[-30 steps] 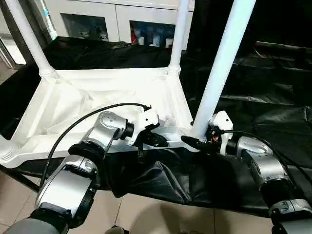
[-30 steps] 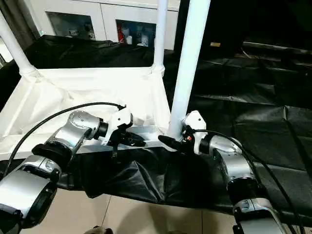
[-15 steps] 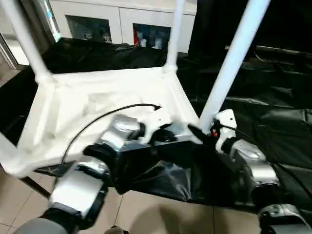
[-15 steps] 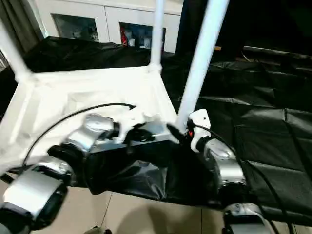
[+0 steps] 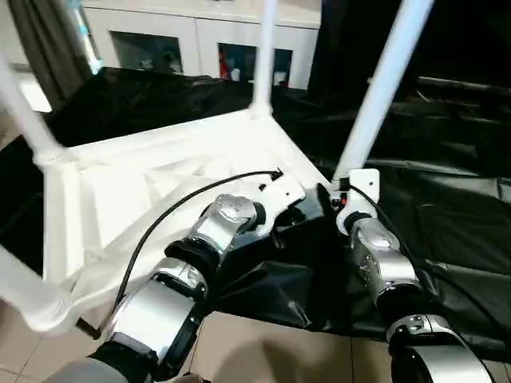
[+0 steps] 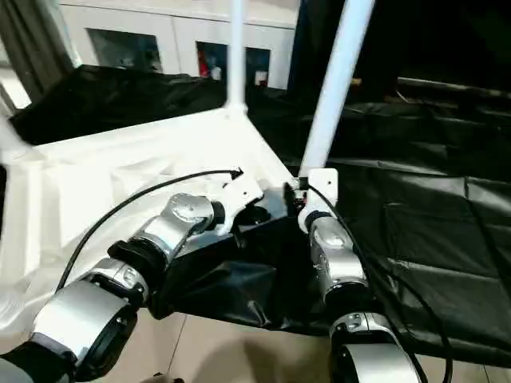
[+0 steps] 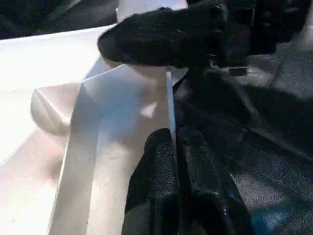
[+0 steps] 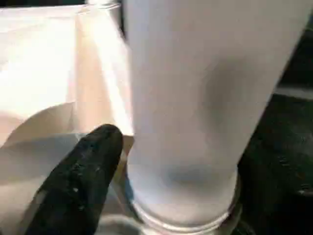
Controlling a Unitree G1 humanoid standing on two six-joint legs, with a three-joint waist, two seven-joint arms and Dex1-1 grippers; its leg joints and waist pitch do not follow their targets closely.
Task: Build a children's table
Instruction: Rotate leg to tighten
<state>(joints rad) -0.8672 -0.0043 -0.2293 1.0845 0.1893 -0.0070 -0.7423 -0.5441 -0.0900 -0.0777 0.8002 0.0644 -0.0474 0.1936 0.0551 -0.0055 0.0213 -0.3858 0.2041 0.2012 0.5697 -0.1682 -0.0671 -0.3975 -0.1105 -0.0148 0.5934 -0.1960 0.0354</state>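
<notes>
The white tabletop lies upside down on black cloth, ribbed underside up. Legs stand in its corner sockets: the near right leg, the far right leg, the far left leg and the near left leg. My left gripper is shut on the thin near rim close to the near right corner. My right gripper is at the base of the near right leg, with one black finger just beside it and the other hidden behind the leg.
Black cloth covers the work surface and hangs over its front edge. A white glass-door cabinet stands behind. Tiled floor shows below the cloth's edge.
The view has shifted. Against the black cloth the tabletop has turned, its near left corner swinging toward me. Both grippers stay at the near right corner, now closer together.
</notes>
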